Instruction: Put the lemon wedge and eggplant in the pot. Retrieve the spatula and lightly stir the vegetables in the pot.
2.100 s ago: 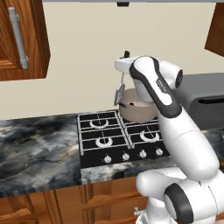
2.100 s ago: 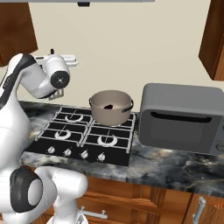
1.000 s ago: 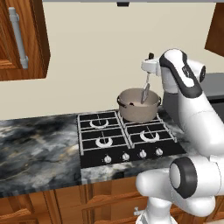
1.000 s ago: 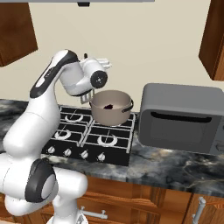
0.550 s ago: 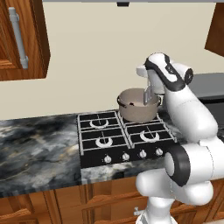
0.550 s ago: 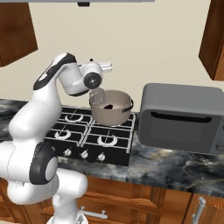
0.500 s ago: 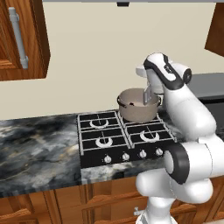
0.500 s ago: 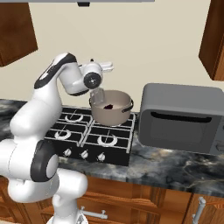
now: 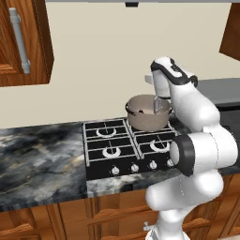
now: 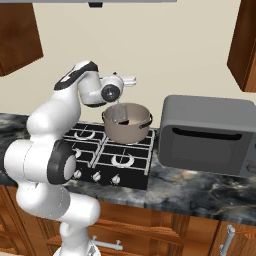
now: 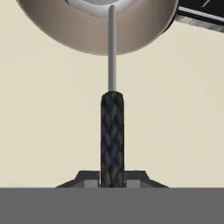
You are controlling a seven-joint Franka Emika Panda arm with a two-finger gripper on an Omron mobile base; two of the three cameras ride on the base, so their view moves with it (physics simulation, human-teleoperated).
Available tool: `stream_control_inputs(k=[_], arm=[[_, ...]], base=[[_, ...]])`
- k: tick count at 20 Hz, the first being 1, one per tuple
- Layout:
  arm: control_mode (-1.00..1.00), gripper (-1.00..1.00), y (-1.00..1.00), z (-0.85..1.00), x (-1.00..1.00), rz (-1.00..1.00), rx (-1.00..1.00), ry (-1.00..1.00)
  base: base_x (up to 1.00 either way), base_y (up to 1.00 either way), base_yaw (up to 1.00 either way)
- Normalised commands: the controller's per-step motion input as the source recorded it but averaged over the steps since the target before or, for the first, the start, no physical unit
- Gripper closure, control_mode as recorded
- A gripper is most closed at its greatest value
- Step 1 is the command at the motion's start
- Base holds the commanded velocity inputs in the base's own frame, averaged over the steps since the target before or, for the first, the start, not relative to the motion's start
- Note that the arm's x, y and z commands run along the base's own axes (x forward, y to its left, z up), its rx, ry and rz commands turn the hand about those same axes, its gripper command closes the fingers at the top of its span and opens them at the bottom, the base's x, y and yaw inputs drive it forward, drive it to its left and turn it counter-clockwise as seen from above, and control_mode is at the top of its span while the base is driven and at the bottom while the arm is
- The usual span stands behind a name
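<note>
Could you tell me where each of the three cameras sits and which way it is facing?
Left base view: behind the arm to its left, looking forward and down at the stove; the white arm rises at lower right.
Right base view: behind to its right, facing the pot and the microwave; the arm rises at lower left.
Hand view: on the hand, looking along the gripper and the spatula into the pot.
All three share the pot.
</note>
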Motion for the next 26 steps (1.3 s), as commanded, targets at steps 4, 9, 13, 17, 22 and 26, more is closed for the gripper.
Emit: stream_control_inputs(k=[4, 9, 13, 17, 22, 26], arm=[[-1.0, 1.0, -0.26, -0.24, 0.51, -0.01, 0.0, 0.01], [-1.0, 1.0, -0.12, -0.43, 0.29, 0.0, 0.0, 0.0], [-1.0, 1.0, -0.04, -0.34, 0.37, -0.02, 0.0, 0.0], [-1.0, 1.0, -0.07, -0.22, 0.46, -0.03, 0.0, 0.0], [-1.0, 1.0, -0.01, -0.03, 0.57, -0.04, 0.0, 0.0], [-1.0, 1.0, 0.0, -0.02, 0.5, -0.03, 0.0, 0.0]], base=[[0.0, 0.0, 0.0], [0.0, 0.0, 0.0], [0.0, 0.0, 0.0], [0.0, 0.0, 0.0], [0.0, 0.0, 0.0], [0.0, 0.0, 0.0]])
